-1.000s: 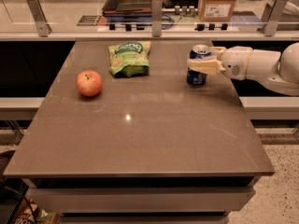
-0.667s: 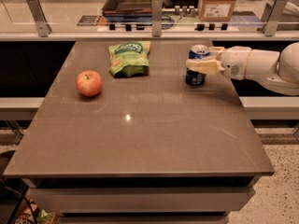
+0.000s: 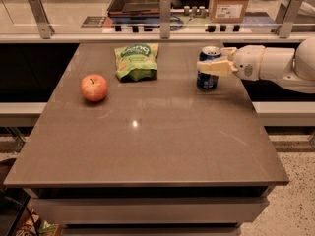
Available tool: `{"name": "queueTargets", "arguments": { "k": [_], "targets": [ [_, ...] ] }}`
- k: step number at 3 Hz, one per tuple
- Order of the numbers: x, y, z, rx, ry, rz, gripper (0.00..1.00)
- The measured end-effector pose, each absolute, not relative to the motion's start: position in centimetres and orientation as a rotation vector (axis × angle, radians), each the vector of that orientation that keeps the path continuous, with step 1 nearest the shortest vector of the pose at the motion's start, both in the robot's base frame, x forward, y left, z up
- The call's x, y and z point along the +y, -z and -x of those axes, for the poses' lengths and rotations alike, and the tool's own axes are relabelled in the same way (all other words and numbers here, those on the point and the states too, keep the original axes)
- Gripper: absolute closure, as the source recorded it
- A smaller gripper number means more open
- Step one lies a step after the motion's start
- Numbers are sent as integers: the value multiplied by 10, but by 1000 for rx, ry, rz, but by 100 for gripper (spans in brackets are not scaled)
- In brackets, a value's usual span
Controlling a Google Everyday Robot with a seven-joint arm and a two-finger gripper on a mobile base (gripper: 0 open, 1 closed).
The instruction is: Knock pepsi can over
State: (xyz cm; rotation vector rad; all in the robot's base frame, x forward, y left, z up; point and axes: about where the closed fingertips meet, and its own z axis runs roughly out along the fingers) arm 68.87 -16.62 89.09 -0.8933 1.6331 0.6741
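The pepsi can (image 3: 206, 81) is a blue can with a silver top. It stands upright on the brown table (image 3: 147, 146), near the far right edge. My gripper (image 3: 212, 61) reaches in from the right on a white arm (image 3: 275, 65) and sits at the can's upper half, its cream tip crossing the front of the can. The can's middle band is hidden behind the gripper.
A green snack bag (image 3: 137, 61) lies at the far centre of the table. A red apple (image 3: 94, 87) sits to the left. A rail with metal posts (image 3: 166, 16) runs behind the table, with a cardboard box (image 3: 230, 1) and a tray beyond it.
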Motion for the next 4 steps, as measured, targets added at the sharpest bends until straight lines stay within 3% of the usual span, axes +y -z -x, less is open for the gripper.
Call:
{"name": "queueTargets", "arguments": {
  "k": [4],
  "targets": [
    [-204,-896,-692,1814,-489,939,100]
  ]
}}
